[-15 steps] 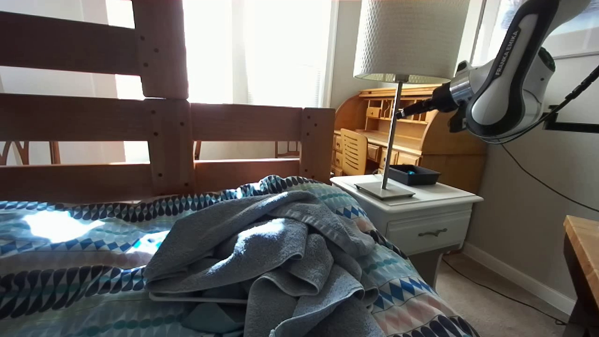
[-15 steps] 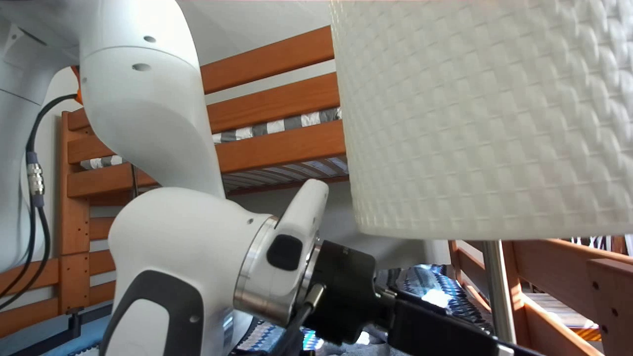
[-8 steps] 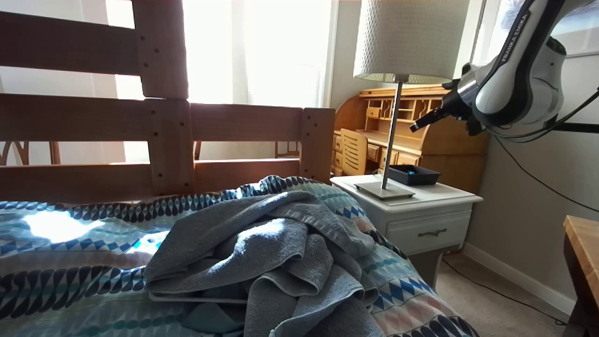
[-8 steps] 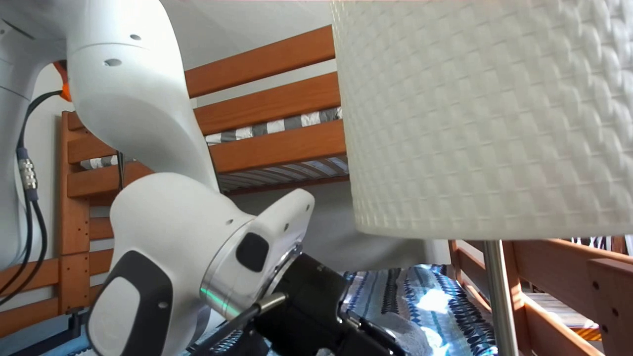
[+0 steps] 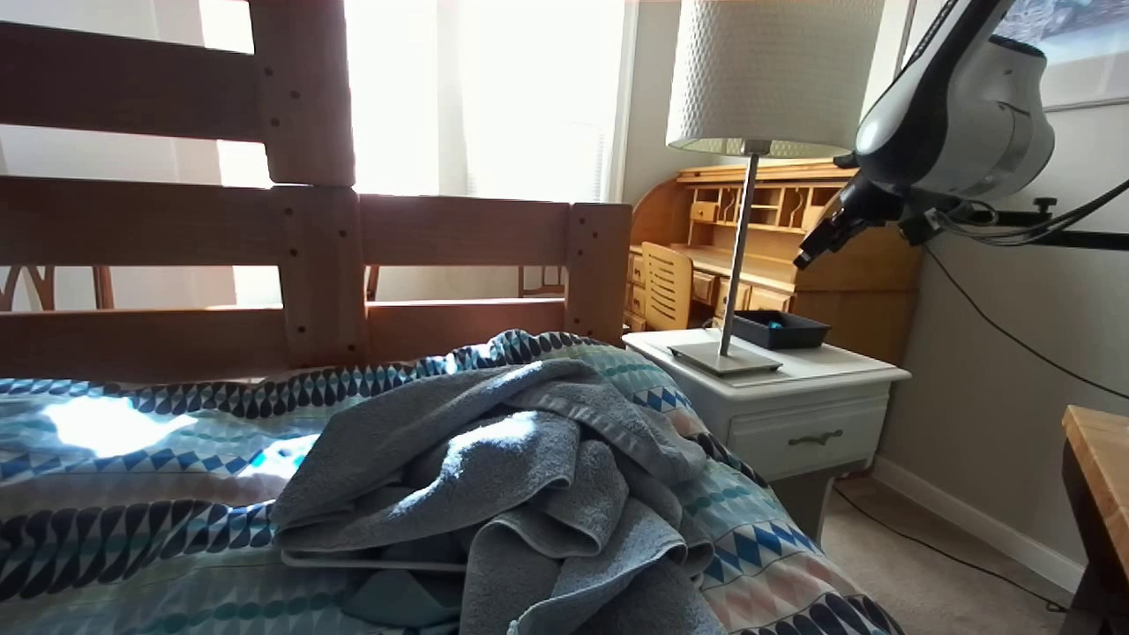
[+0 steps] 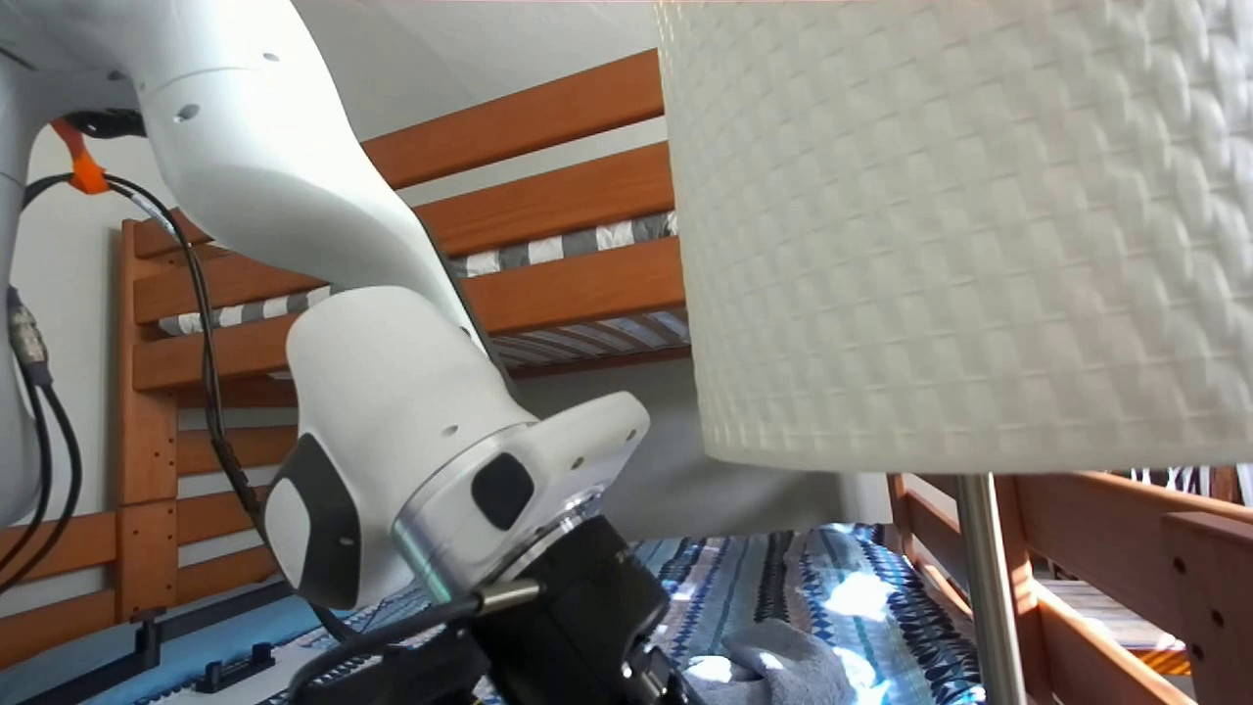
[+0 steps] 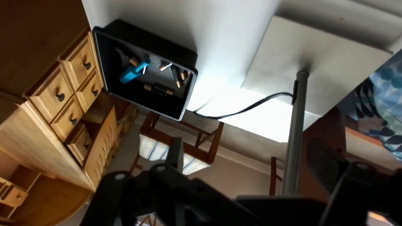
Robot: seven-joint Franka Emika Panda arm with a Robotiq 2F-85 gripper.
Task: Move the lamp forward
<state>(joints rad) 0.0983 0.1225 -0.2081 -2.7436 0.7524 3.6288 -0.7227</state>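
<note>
Wrist view: the lamp (image 7: 300, 103) stands on the nightstand (image 7: 220, 40), its base (image 7: 282, 56) along the edge nearest the bed (image 7: 391, 94). Its cord (image 7: 245, 110) runs to the back edge, beside the tray (image 7: 150, 39); if it lacks slack, a forward slide may tug the lamp askew. The gripper (image 7: 249, 153) is released, fingers (image 7: 174, 153) parted and grasping nothing, though the pole (image 7: 293, 157) shows across their gap.

In an exterior view, the fingertips (image 5: 804, 256) angle down, apart from the pole, above the nightstand; whether directly over the tray I cannot tell. Pushing high on so thin a pole would likely tip the lamp, and a sideways slip could carry the base past the bedside edge.

In an exterior view, the shade (image 6: 959, 235) overhangs the approach; raising the arm (image 6: 401, 411) while reaching in could knock it.
</note>
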